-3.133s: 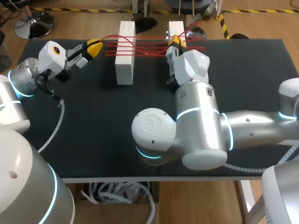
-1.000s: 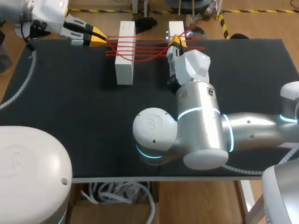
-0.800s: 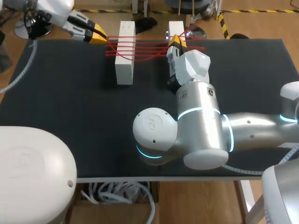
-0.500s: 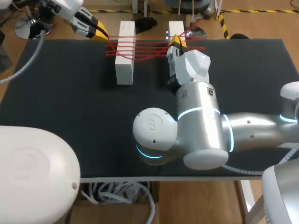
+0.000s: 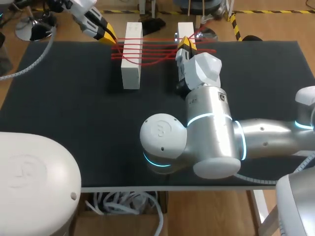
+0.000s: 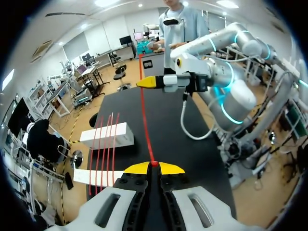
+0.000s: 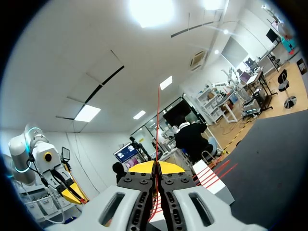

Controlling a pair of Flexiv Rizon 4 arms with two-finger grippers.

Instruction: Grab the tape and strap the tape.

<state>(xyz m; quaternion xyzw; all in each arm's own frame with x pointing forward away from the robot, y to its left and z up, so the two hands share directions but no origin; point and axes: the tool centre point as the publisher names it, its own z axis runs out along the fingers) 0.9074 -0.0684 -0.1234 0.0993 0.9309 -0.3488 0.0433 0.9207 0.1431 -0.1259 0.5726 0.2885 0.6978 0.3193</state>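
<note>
Currently our left end effector (image 5: 109,36) is pinching the red tape (image 5: 157,47). The tape runs straight ahead to our right end effector (image 5: 185,43), likewise pressed together on it. Further strands span two white blocks (image 5: 132,59) on the table (image 5: 74,108).

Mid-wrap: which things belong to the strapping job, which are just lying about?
In the job: red tape; left claw and right claw, both shut on it; left white block and right white block it wraps.
Just there: black table.
</note>
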